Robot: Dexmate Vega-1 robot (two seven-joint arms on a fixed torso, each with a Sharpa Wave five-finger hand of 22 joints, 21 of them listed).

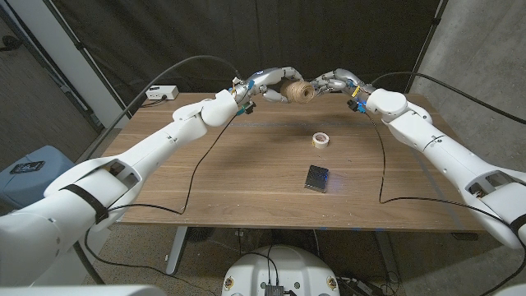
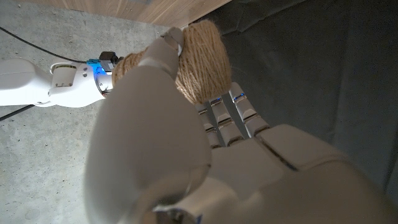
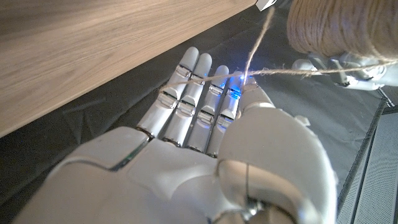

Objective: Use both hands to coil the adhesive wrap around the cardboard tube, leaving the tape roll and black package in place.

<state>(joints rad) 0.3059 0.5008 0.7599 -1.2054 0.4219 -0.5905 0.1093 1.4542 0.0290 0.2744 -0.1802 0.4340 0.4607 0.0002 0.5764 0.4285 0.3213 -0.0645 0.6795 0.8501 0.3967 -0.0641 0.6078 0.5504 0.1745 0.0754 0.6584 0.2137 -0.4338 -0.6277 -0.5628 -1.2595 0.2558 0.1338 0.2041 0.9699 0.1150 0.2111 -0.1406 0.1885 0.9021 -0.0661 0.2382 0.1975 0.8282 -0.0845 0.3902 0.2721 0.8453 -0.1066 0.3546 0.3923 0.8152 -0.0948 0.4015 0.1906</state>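
Both hands are up at the far edge of the wooden table (image 1: 246, 177), meeting over it with a ball of brown twine (image 1: 297, 92) between them. It looks like string wound on something, not really tape, and I can't see the tube under the winding.

The left hand (image 1: 265, 84) holds the twine ball: in the left wrist view the thumb (image 2: 163, 59) presses against the side of the ball (image 2: 202, 59) and the fingers (image 2: 231, 118) lie side by side, close together, reaching under it. So the ball sits right at the left fingertips, pinched between thumb and fingers.

The right hand (image 1: 335, 82) is just beside the ball on the other side. In the right wrist view its fingers (image 3: 186, 102) are straight and pressed together, and a loose strand of twine (image 3: 292, 73) runs across the fingertips, with another bit going up from the thumb tip to a free end. The strand seems caught between thumb and fingertip, but I can't tell for sure how firmly.

Well apart from both sets of fingers, nearer the robot on the table, sit the white tape roll (image 1: 321, 141) and the black package (image 1: 317, 178), package closer to the robot than the roll.

A small white box (image 1: 161, 93) sits at the far left corner, off past the left hand.
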